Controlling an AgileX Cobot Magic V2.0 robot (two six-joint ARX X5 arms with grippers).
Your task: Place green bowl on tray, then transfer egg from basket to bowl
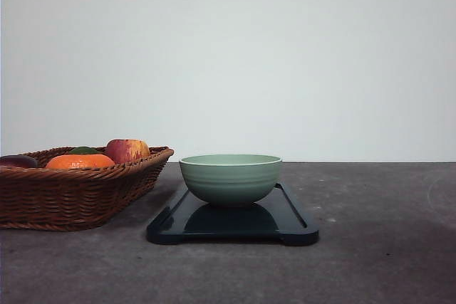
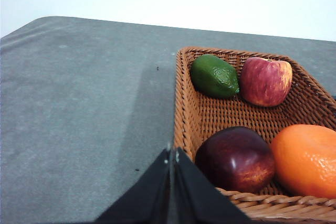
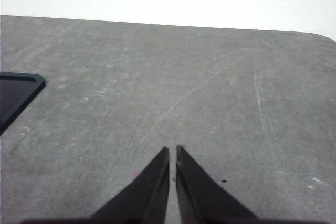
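The green bowl (image 1: 230, 178) sits on the tray (image 1: 293, 227), so the egg is what's left for me. It isn't the dark reddish-brown oval (image 2: 235, 159) in the near corner of the basket (image 2: 185, 95), touching the orange (image 2: 305, 159); that is a plum-like fruit. I judge it light, smooth and firm, best taken gently across its middle. My left gripper (image 2: 171, 157) and right gripper (image 3: 172, 152) are both closed, holding nothing.
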